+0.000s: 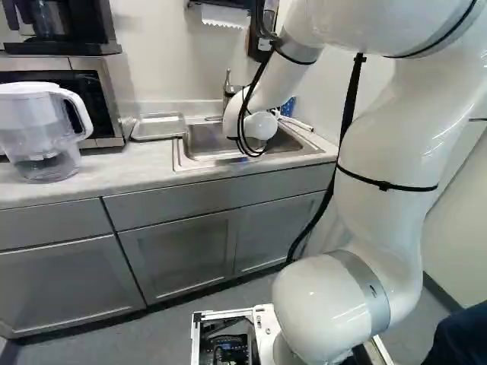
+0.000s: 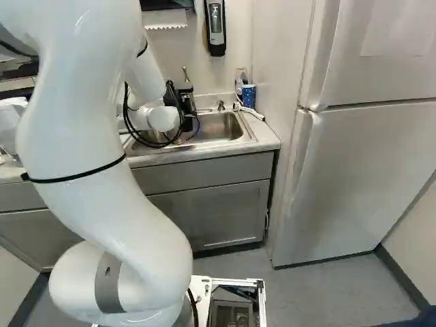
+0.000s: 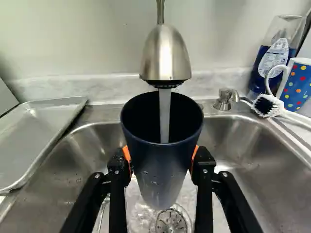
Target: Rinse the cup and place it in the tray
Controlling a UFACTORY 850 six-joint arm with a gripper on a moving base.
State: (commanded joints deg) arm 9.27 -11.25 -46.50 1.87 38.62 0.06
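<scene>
We have our hand (image 2: 184,109) pinching the cup (image 3: 163,170) from both sides over the sink (image 3: 262,145), water (image 3: 165,116) running into it from the faucet (image 3: 165,56), with the tray (image 3: 36,131) at the sink's microwave-side (image 1: 110,106) edge and the bottle (image 3: 268,56) of blue liquid by the far back corner.

Pale counter (image 1: 122,171); on it pitcher (image 1: 30,125), microwave (image 1: 112,97), tray (image 3: 41,131), mug (image 3: 297,86).

Dark blue cup (image 3: 158,170) held mouth up, under running water (image 3: 165,116), shallow tray (image 3: 36,133) beside the sink (image 3: 252,145)
</scene>
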